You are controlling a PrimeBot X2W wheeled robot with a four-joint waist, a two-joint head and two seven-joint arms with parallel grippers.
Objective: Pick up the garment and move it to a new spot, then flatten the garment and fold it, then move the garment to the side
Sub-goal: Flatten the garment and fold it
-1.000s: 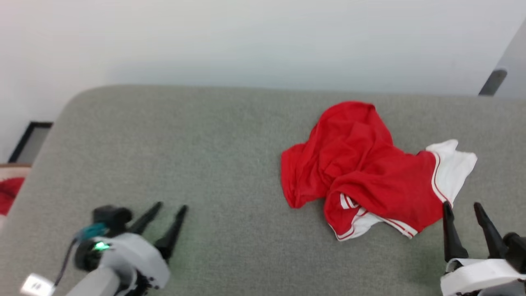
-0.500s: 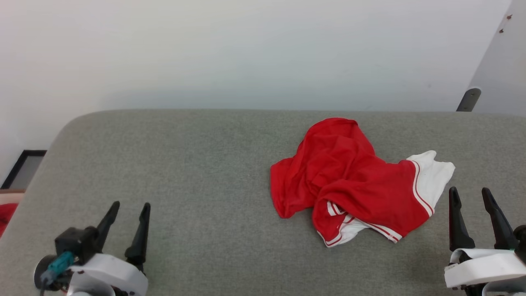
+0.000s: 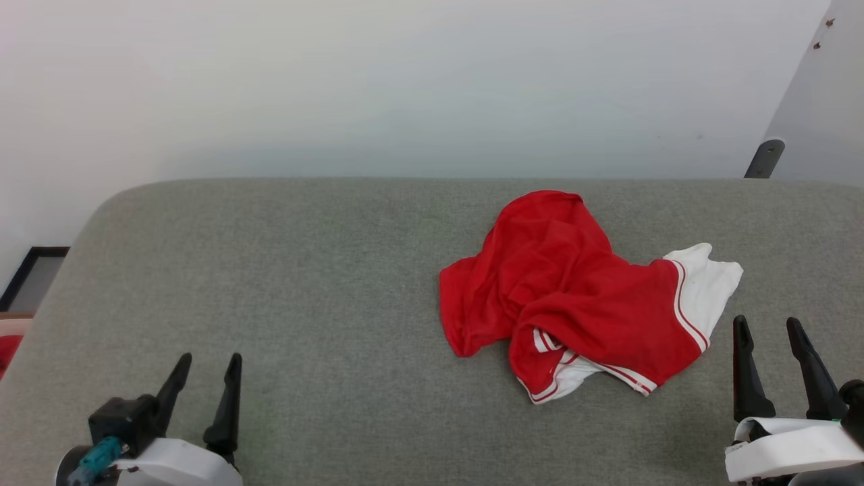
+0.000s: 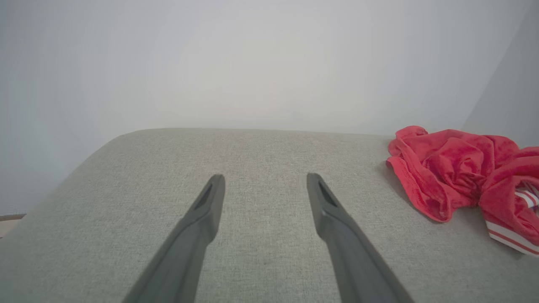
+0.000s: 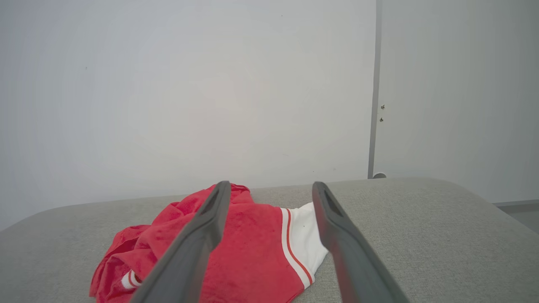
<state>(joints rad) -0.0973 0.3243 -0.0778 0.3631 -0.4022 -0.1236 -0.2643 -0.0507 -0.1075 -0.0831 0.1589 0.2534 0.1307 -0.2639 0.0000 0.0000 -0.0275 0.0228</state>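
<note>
Garment [image 3: 580, 297] lies crumpled, long axis left-right, white sleeve [image 3: 707, 283] rightward.

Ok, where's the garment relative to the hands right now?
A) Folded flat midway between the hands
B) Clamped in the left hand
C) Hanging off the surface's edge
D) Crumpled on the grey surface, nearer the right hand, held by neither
D: the garment lies in a crumpled heap on the grey surface, close to the open right hand and well away from the open left hand; a gap shows between it and each hand.
</note>
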